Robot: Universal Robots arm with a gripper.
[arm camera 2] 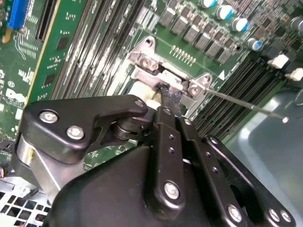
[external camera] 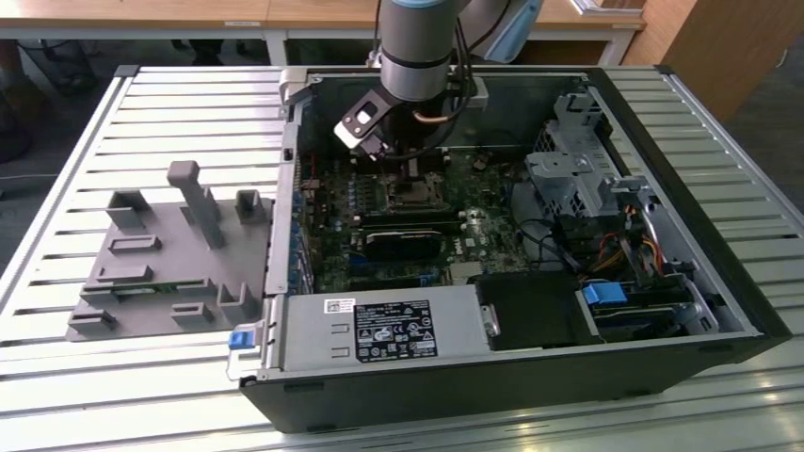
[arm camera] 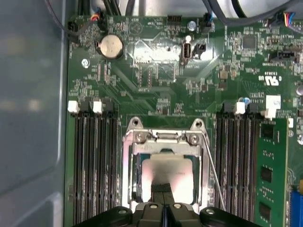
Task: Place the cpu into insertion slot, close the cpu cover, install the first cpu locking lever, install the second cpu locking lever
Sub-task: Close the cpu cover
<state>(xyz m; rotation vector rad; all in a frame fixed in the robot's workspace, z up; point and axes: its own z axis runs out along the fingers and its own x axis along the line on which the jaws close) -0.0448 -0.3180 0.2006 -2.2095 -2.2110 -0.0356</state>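
The cpu (arm camera: 166, 171) lies flat in the insertion slot (external camera: 411, 194), its silver-grey top showing through the window of the cpu cover (arm camera: 129, 158). The silver cover frame lies down over the chip. My gripper (arm camera: 163, 188) hangs directly above the chip, its two black fingertips (arm camera 2: 166, 93) pressed together and shut on nothing, close to the cover's hinged edge. A thin wire locking lever (arm camera: 211, 172) runs along one side of the socket, and its free end (arm camera 2: 284, 119) sticks out past the memory slots. In the exterior view the gripper (external camera: 409, 171) is low inside the open computer case.
Long black memory slots (arm camera: 92, 163) (arm camera: 239, 163) flank the socket closely on both sides. A coin battery (arm camera: 110, 46) sits farther along the board. The metal drive cage (external camera: 571, 179) and cables stand at the exterior view's right. A grey fixture (external camera: 164, 254) rests outside the case at the left.
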